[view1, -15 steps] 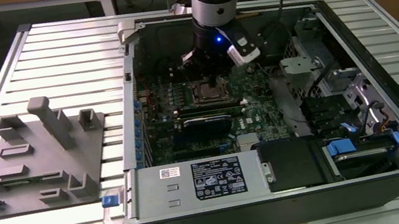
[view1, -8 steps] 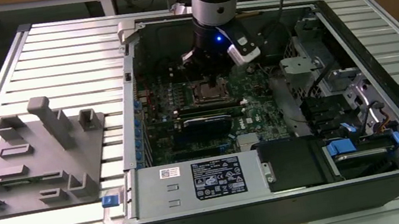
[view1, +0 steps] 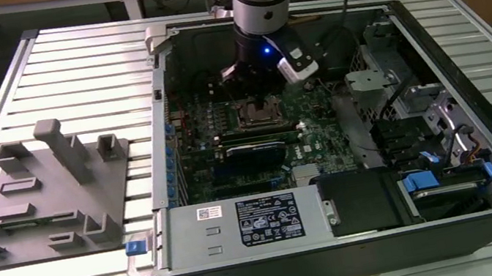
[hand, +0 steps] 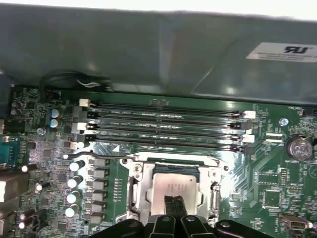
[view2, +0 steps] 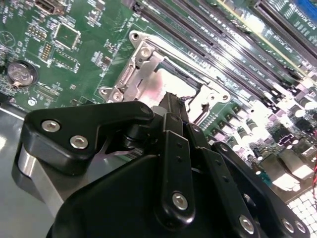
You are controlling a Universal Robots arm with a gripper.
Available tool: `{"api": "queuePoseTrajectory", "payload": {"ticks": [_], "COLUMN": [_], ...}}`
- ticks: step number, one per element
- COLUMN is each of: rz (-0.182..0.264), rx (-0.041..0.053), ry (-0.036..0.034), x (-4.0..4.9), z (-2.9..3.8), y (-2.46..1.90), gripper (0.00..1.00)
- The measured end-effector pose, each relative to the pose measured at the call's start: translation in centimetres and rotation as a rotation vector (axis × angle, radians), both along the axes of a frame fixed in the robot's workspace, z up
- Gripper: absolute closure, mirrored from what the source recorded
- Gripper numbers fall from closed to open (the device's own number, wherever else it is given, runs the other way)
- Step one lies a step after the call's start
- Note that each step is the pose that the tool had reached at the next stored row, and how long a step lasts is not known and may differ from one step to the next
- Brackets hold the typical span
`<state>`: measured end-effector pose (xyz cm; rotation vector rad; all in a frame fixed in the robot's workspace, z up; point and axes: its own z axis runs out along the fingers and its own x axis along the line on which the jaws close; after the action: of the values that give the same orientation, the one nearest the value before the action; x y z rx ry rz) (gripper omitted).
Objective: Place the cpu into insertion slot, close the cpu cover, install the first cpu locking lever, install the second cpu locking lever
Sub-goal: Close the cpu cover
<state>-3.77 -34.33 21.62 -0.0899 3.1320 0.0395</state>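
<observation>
Slatted grey metal bench [view1: 40,89], open PC case. Small silver-grey square cpu [hand: 171,183] sits in dark square insertion slot [view1: 257,114], mid green circuit board [hand: 277,188]. Thin silver frame cpu cover [hand: 138,188] appears down. Black gripper [hand: 173,198]: fingers pressed together, tips on chip. Levers: prob. not yet latched.

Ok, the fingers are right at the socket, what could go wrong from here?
1. The shut gripper sits right over the cpu. I cannot tell if it touches, but a hard push could scratch or tilt the chip.
2. The lever lies next to upright capacitors, so a sideways sweep might knock them.
3. The memory sticks run close along the cover, and a wide move could catch them.
</observation>
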Motion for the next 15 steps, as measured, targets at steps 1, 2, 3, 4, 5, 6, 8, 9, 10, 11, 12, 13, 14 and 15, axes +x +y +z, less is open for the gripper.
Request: {"api": "queuePoseTrajectory", "payload": {"ticks": [1, 2, 3, 4, 5, 6, 8, 9, 10, 11, 12, 13, 14, 15], "rz": [0.000, 0.000, 0.000, 0.000, 0.000, 0.000, 0.000, 0.000, 0.000, 0.000, 0.000, 0.000, 0.000, 0.000], "rx": [0.0000, -0.0001, 0.0000, -0.0001, -0.0001, -0.0001, -0.0001, 0.0000, 0.0000, 0.0000, 0.0000, -0.0001, -0.0001, -0.0001], "ry": [-0.0002, -0.0002, -0.0002, -0.0002, -0.0001, -0.0001, -0.0001, -0.0002, -0.0002, -0.0002, -0.0002, -0.0002, -0.0002, -0.0001], "x": [-0.05, -0.06, -0.06, -0.45, -0.82, -0.83, -0.86, -0.90, -0.93, -0.97, -1.00, -1.01, -1.01, -1.01], "z": [0.00, 0.00, 0.00, 0.00, 0.00, 0.00, 0.00, 0.00, -0.01, -0.01, -0.01, -0.01, -0.01, -0.01], "y": [0.00, 0.00, 0.00, 0.00, 0.00, 0.00, 0.00, 0.00, 0.00, 0.00, 0.00, 0.00, 0.00, 0.00], "gripper": [0.90, 0.90, 0.90, 0.90, 0.90, 0.90, 0.90, 0.90, 0.90, 0.90, 0.90, 0.90, 0.90, 0.90]}}
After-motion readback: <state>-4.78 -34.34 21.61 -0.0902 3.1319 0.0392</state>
